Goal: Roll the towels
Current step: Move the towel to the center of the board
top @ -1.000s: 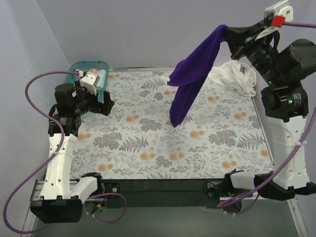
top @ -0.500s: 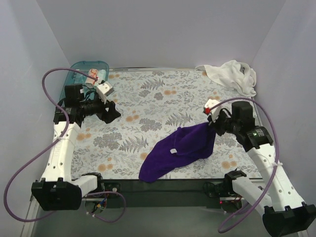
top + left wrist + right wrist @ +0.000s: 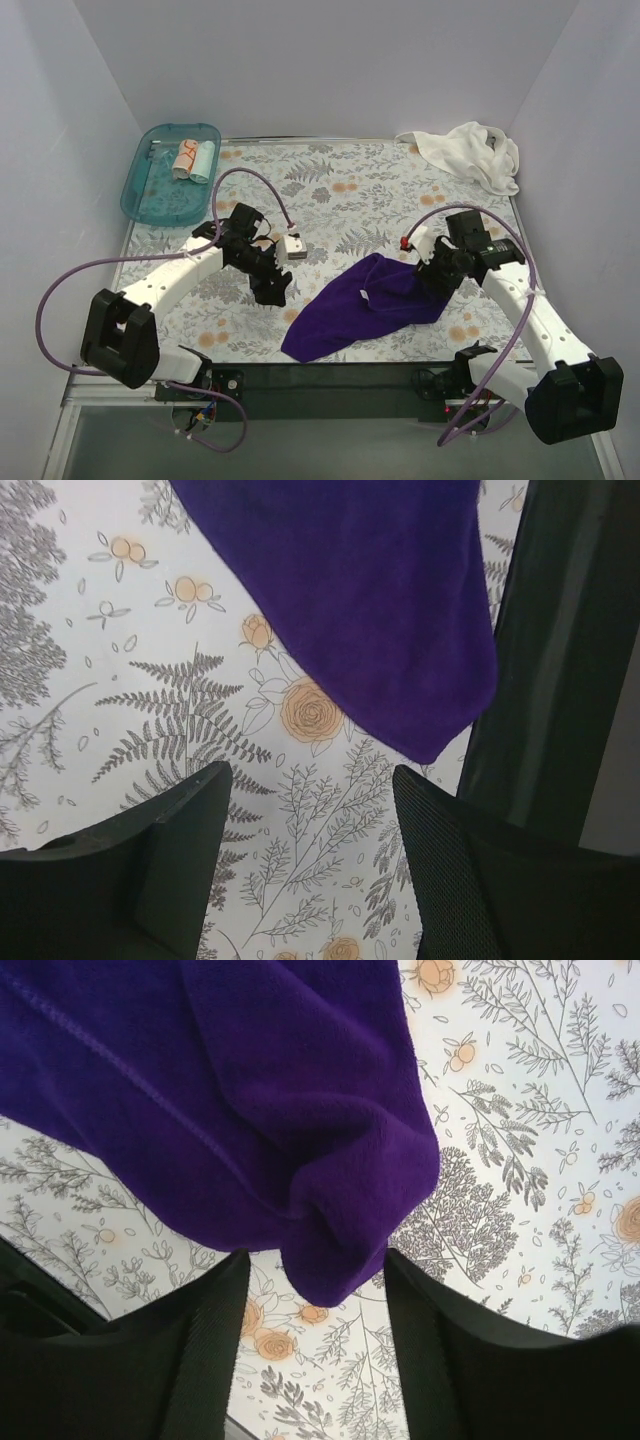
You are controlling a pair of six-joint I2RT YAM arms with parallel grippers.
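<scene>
The dark purple towel (image 3: 365, 305) lies crumpled on the floral sheet (image 3: 330, 200) near the front, its long end pointing front-left. My right gripper (image 3: 437, 280) is open at its right end. In the right wrist view a fold of the purple towel (image 3: 300, 1110) bulges between the spread fingertips of the gripper (image 3: 315, 1260), unpinched. My left gripper (image 3: 277, 290) hovers just left of the towel. In its wrist view it (image 3: 310, 775) is open over bare sheet, with the purple towel's corner (image 3: 370, 610) ahead. The white towel (image 3: 470, 155) lies bunched at the back right.
A teal plastic tray (image 3: 135, 185) at the back left holds two small rolled towels, one white-orange (image 3: 185, 158) and one pale teal (image 3: 203, 160). The black front edge of the table (image 3: 340, 375) runs close in front of the purple towel. Walls close in on three sides.
The right arm brought the purple towel down from high at the back onto the sheet, then opened its jaws and let go. The left arm swung from the tray toward the towel, jaws narrower.
</scene>
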